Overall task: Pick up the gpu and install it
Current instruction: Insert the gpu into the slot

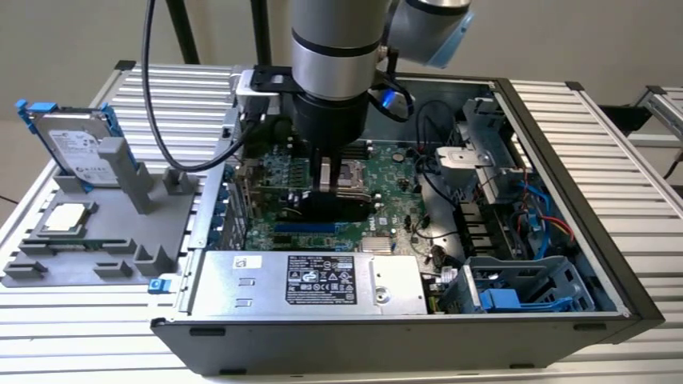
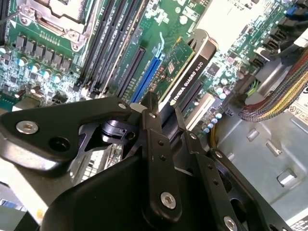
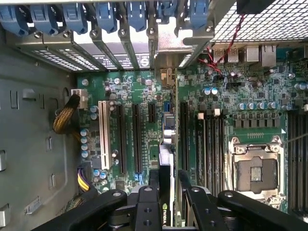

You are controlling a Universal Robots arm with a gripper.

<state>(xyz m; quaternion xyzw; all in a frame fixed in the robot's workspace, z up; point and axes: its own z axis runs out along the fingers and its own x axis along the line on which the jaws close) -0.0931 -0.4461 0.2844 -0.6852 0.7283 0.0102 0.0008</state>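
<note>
Inside the open computer case (image 1: pixel 555 200), I hold the gpu (image 2: pixel 185 72) edge-down over the motherboard (image 1: pixel 395 188) — my gripper (image 2: pixel 163 113) clamped on the card's top edge, one finger (image 2: pixel 153 130) on each face. In the exterior view my arm (image 1: pixel 333 56) drops straight into the middle of the case, the wrist low over the board, with the power supply (image 1: pixel 309 280) at the near wall and the grey parts fixture (image 1: pixel 64 248) standing well apart on the table (image 1: pixel 597 104) at that view's left, the hard drive (image 1: pixel 75 144) upright in it. The second wrist view shows the card's black cooler edge running along the line of the blue expansion slot (image 2: pixel 147 77), close above the board; whether its contacts have entered a slot I cannot tell. The first wrist view looks down the card (image 3: pixel 166 168) toward the rear bracket bays (image 3: pixel 120 48) with their blue latches (image 3: pixel 106 17). I judge the pickup done and the installing step in hand. The seating calls for the card's edge to stay parallel to the slot, its bracket end lined up with a rear bay, and a straight, even press — any tilt could jam the connector or scrape neighbouring parts.
</note>
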